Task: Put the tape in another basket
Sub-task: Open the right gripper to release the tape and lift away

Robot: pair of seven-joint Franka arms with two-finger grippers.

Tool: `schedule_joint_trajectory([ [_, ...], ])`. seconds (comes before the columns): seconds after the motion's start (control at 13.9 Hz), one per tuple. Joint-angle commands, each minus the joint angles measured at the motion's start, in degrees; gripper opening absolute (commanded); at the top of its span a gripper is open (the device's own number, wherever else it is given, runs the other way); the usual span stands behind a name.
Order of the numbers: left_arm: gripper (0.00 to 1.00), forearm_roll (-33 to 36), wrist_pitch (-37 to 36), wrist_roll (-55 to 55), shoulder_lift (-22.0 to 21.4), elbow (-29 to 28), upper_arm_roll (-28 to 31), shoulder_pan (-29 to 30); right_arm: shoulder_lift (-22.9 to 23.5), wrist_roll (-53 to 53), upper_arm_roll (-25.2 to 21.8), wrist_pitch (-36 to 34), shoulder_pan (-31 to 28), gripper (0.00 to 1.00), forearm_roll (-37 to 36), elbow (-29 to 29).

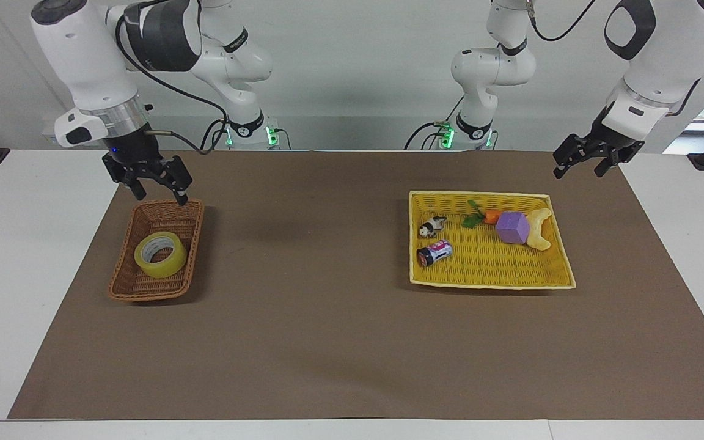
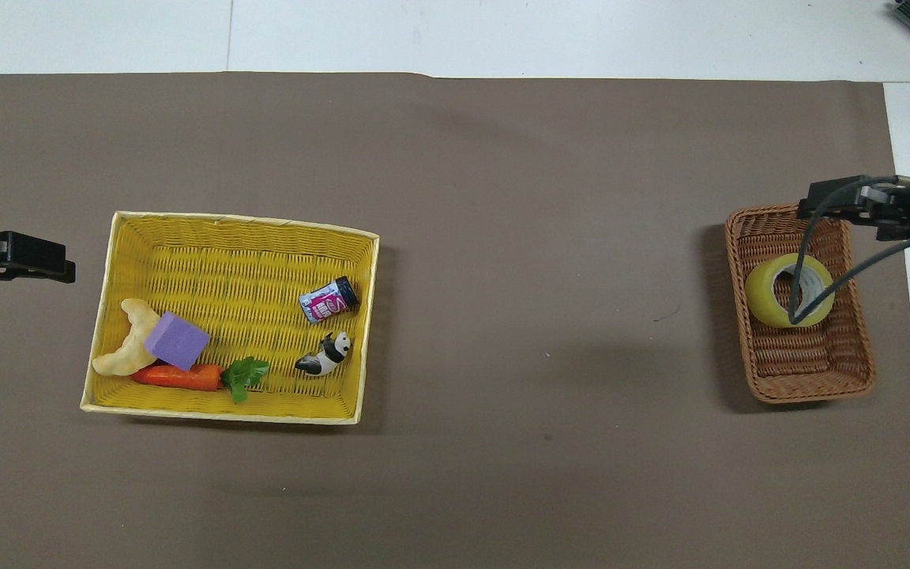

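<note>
The tape, a yellowish roll with a white core, lies flat in the small brown wicker basket toward the right arm's end of the table. Nothing touches the roll. My right gripper hangs open and empty in the air over the basket's end farther from the robots, well above the tape. In the overhead view its black cable crosses over the roll. My left gripper waits open and empty above the brown mat's side edge, beside the yellow basket.
A larger yellow woven basket sits toward the left arm's end. It holds a purple-labelled can, a panda figure, a carrot, a purple block and a pale pastry-like piece.
</note>
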Motion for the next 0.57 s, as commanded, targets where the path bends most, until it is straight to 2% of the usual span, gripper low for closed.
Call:
schedule_joint_trajectory([
  [0.0, 1.0, 0.47, -0.95, -0.26, -0.32, 0.27, 0.0, 0.05, -0.65, 1.27, 0.41, -4.95, -1.38, 1.0, -2.0, 3.84],
  [0.14, 1.0, 0.55, -0.95, -0.26, -0.32, 0.27, 0.0, 0.05, -0.91, 1.19, 0.41, -7.52, -1.91, 1.0, -4.11, 6.23],
  [0.29, 1.0, 0.55, -0.96, -0.26, -0.4, 0.27, 0.0, 0.05, -1.79, 1.01, 0.59, -7.96, -1.91, 1.0, -4.91, 5.98],
  [0.5, 1.0, 0.55, -0.96, -0.26, -0.32, 0.27, 0.0, -0.03, -2.93, 0.49, 0.76, -12.35, -1.91, 1.0, -3.95, 5.71],
])
